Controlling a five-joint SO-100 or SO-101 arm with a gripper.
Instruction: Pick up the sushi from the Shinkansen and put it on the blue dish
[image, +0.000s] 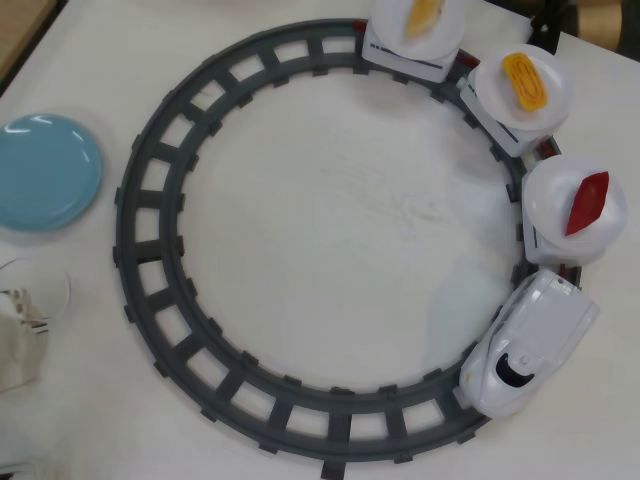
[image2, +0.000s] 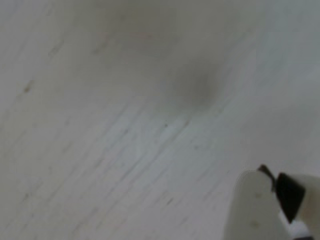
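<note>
In the overhead view the white Shinkansen (image: 528, 345) stands on the right side of the grey circular track (image: 150, 270), its black windshield facing the lower edge. The dark-red sushi (image: 586, 202) lies on the white plate (image: 550, 215) of the first car behind the engine. The light-blue dish (image: 45, 170) rests on the table at the far left, outside the track, with nothing on it. My gripper (image2: 274, 180) shows in the wrist view, as a blurred white finger (image2: 252, 205) and a black part at the lower right above bare pale table. It holds nothing that I can see.
Two more cars carry white plates, one with an orange-yellow ridged piece (image: 527, 80) and one with a pale yellow-orange piece (image: 422, 16). A white part of my gripper shows at the left edge below the blue dish. Bare white tabletop (image: 330, 230) fills the inside of the track.
</note>
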